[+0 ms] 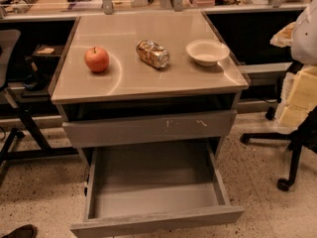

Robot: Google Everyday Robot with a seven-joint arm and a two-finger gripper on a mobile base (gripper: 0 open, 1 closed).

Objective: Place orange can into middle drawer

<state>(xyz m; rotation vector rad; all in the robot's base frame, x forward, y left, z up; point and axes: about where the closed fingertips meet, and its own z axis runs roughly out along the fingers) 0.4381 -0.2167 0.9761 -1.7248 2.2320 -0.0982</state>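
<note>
So the shiny orange-gold and white patterned drinks can (153,54) is lying on its side in the upper middle of the frame. It sits on the smooth beige top of the grey cabinet (148,81), between a red-orange apple (96,59) to the left and a shallow white bowl (207,52) to the right, touching neither. One silver end faces lower right.

The wide grey middle drawer with the plain front (158,223) is pulled out at the bottom of the frame, and nothing is in the tray. The scratched grey drawer front (148,128) just above it is shut.

The gripper is at the right edge of the shot, wide open, coming in from the right.

My take on handling: the can is probably light, with thin walls that dent if you crush it. The skin looks slick, and lying down like that it'll happily roll on that glossy top. I'd come straight down and pinch across the round body at mid-length, fingers square to the long axis and away from the ends. Use a gentle squeeze. There's room on both sides for the fingers.
</note>
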